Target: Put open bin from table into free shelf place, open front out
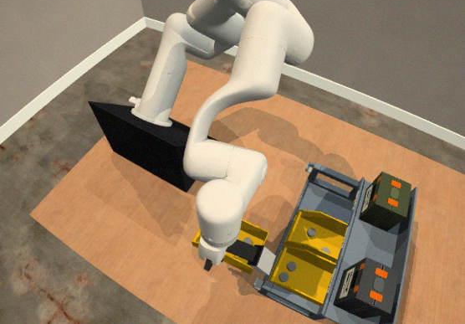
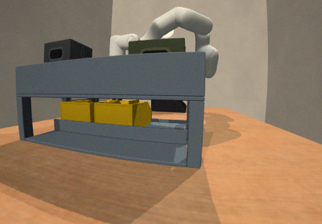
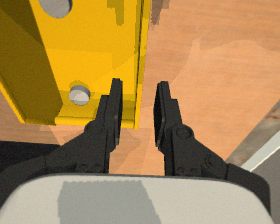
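1. My top view looks steeply down from high up, aslant over the table, towards a room corner, with my arm looming nearest.
2. My exterior view sits low, near the back of the shelf, facing my arm; both share shelf and arm.
3. My wrist view looks down past my fingers from close up, sharing the table bin with the top view.

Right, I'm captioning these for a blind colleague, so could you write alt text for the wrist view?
Open black jaws stand apart on either side of the side wall of a yellow open bin, holding nothing. Two grey discs show inside the bin, above a wooden tabletop.
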Controlling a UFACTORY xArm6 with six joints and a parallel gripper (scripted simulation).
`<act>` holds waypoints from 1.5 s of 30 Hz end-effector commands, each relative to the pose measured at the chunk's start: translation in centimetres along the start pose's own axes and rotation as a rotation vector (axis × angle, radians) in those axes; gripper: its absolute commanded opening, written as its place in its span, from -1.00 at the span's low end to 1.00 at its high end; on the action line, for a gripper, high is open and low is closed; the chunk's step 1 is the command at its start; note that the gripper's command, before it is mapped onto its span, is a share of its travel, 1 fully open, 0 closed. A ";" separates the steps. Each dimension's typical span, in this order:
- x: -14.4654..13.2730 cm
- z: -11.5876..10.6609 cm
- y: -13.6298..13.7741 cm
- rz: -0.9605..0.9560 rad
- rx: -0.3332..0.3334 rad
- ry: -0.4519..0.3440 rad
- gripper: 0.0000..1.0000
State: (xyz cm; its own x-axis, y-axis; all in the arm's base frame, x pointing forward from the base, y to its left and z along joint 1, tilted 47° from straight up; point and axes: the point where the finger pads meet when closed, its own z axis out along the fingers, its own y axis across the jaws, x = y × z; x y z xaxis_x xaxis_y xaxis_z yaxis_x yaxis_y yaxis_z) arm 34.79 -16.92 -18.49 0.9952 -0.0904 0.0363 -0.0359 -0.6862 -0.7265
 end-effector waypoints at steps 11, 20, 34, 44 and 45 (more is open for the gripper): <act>0.1 0.8 0.1 -0.001 -0.002 0.002 -0.44; 0.1 2.2 0.0 -0.001 -0.002 0.002 -0.44; 0.1 2.7 0.0 -0.001 -0.002 0.002 -0.44; 0.1 3.0 0.0 -0.001 -0.002 0.002 -0.44; 0.1 3.0 0.0 -0.001 -0.002 0.002 -0.44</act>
State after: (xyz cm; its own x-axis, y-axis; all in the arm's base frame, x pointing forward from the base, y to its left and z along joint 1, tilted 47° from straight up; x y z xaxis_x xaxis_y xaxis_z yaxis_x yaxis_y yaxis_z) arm 35.03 -14.59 -20.65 0.9953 -0.0900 0.0356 -0.0361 -0.6857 -0.7270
